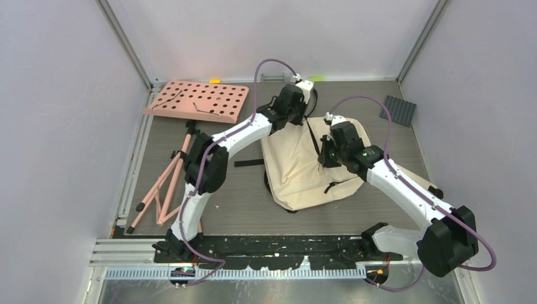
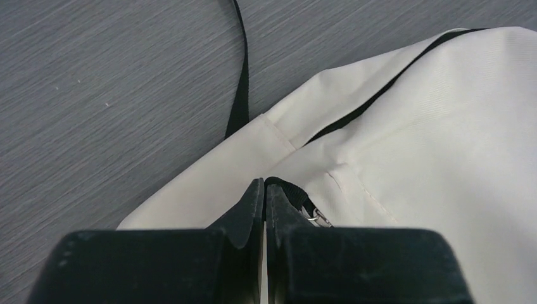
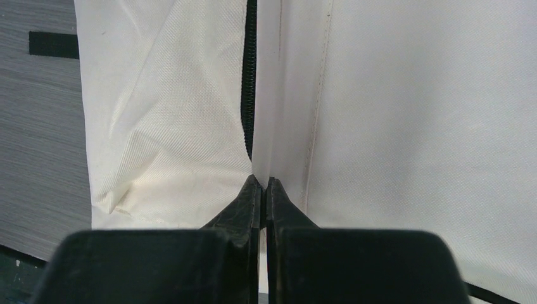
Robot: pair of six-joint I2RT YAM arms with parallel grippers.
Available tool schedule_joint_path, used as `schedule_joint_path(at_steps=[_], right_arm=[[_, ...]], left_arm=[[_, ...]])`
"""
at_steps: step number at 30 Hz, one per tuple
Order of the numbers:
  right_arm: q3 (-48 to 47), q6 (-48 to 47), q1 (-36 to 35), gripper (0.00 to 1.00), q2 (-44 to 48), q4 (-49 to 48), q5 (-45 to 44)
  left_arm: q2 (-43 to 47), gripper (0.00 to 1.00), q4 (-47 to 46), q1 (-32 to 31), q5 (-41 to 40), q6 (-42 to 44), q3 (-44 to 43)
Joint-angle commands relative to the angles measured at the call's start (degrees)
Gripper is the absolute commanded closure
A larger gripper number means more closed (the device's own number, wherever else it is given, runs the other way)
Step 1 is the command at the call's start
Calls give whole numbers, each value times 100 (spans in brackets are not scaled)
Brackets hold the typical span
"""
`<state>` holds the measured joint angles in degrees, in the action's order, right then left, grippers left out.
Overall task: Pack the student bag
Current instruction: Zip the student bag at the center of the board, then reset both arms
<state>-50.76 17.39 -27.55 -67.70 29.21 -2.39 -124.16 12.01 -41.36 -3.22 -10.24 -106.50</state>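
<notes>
Grey table holds the student bag, pink perforated board, pink stand and dark mat.

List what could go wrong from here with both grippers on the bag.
The right gripper is shut on just a thin fold of the student bag beside the zipper; pulling may slip it free.
The left gripper pinches the bag's black tab by a small metal ring; that hold looks equally slight.
The loose black strap on the table could snag.

The gripper is pinched tight on the cream bag at its black tab — metal ring just beside, black strap across the grey worktop.
</notes>
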Motion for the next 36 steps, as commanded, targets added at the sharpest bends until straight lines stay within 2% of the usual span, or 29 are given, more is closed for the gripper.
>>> schedule_joint_path(at_steps=[1, 7, 11, 12, 13, 14, 15, 16, 18, 22, 25, 30, 36], right_arm=[[-99, 104, -22, 99, 403, 479, -117], [-147, 133, -22, 99, 430, 441, -195], [-240, 151, -22, 97, 371, 399, -229], [-275, 164, -22, 87, 369, 392, -256], [-346, 185, -18, 78, 375, 383, -281], [-390, 203, -21, 65, 395, 361, -355], [-483, 223, -22, 58, 396, 351, -430], [-542, 227, -22, 44, 404, 336, -473], [-803, 221, -22, 26, 354, 331, -596], [-1177, 24, 46, 16, 96, 384, -804], [-1366, -77, 365, 13, -64, 457, -827], [-1518, -138, 1265, 11, -57, 531, -505], [-1558, -200, 2590, 10, 317, 568, -312]], left_arm=[[-519, 100, 483, 223, -944, 152, -1007], [-719, 100, 768, 286, -1198, 40, -1281], [-562, 100, 597, 282, -884, 89, -1060], [-470, 91, 475, 286, -645, 148, -939], [-342, 79, 243, 285, -394, 220, -732], [-172, 60, -131, 281, -176, 261, -489], [0, 41, -388, 286, -51, 263, -279], [169, 29, -568, 282, -29, 230, -78], [537, 16, -751, 289, -44, 158, 198], [1023, 1, -467, 340, 7, 61, 413], [1483, 0, -106, 473, -249, -247, 706], [2800, 0, -397, 865, -727, -654, 2007], [4426, 0, 520, 1710, -1307, -1210, 2986]])
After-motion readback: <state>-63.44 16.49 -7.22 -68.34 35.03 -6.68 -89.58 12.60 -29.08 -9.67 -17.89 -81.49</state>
